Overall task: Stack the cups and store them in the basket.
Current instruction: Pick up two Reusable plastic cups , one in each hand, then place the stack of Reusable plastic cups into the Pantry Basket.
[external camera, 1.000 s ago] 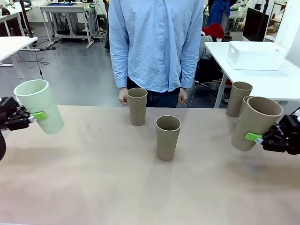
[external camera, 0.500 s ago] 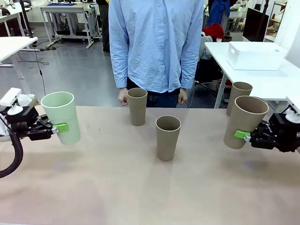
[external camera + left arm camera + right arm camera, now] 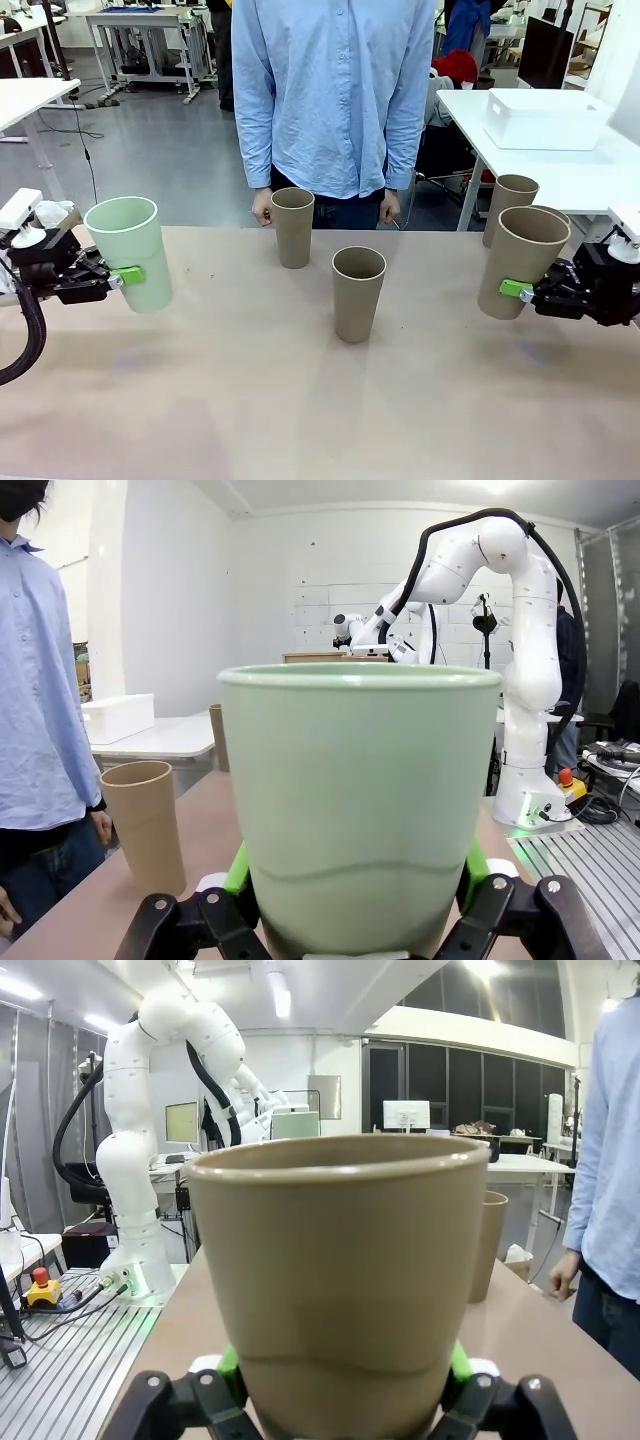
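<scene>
My left gripper (image 3: 122,276) is shut on the pale mint green cup (image 3: 130,252), held upright above the table's left side; in the left wrist view the green cup (image 3: 360,780) sits between the green pads of the gripper (image 3: 355,872). My right gripper (image 3: 518,291) is shut on a tan cup (image 3: 520,258), tilted slightly, above the right side; the right wrist view shows that cup (image 3: 340,1250) in its gripper (image 3: 343,1365). Two tan cups (image 3: 292,227) (image 3: 358,293) stand mid-table. Another tan cup (image 3: 508,210) stands far right. The white basket (image 3: 545,118) sits on a separate white table behind.
A person in a light blue shirt (image 3: 330,90) stands at the far edge, hands (image 3: 262,206) down by the table. The wooden table (image 3: 300,400) has open room in front and between the arms. A rim of a further tan cup (image 3: 556,212) peeks behind the held one.
Over the last second my left gripper carried the green cup inward to the right and stood it more upright. My right gripper shifted slightly left with its tan cup. Both barely moved lately.
</scene>
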Tool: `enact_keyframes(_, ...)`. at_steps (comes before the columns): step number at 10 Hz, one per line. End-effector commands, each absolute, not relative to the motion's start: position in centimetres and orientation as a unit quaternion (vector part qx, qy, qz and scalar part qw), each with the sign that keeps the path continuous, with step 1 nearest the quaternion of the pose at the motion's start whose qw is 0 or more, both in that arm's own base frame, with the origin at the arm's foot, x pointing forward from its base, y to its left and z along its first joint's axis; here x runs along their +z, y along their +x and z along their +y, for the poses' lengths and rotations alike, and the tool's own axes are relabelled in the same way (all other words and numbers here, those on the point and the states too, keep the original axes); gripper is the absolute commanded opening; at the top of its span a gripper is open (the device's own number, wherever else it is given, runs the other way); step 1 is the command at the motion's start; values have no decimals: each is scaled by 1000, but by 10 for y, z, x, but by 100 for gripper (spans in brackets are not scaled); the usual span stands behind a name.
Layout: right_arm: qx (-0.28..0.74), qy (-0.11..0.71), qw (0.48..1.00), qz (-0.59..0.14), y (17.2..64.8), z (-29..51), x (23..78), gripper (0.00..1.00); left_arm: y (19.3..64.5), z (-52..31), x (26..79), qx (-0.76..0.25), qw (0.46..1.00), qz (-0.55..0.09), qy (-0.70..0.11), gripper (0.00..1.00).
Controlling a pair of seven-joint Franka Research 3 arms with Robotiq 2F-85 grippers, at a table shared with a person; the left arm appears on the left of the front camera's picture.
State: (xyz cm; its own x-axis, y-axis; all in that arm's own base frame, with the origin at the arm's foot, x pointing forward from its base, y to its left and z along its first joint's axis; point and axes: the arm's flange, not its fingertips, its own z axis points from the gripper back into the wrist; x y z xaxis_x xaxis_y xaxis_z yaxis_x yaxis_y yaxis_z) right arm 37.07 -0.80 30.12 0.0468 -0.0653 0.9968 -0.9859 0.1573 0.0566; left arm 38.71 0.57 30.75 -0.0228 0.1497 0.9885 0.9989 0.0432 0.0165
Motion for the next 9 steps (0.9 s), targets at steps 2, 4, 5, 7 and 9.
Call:
enact_keyframes(2,417,498,540,-536,338,5,309,84,376,7,311,-469,448,-547,-529,87)
enact_keyframes(4,428,488,537,-539,371,-8,301,84,386,6,308,-455,465,-552,-521,87)
enact_keyframes(5,428,488,537,-539,371,-8,301,84,386,6,308,-455,465,-552,-521,87)
enact_keyframes(7,428,488,537,-539,371,-8,301,84,386,6,308,-455,465,-552,-521,87)
enact_keyframes(9,428,488,537,-539,371,-8,301,84,386,6,308,-455,465,-552,-521,87)
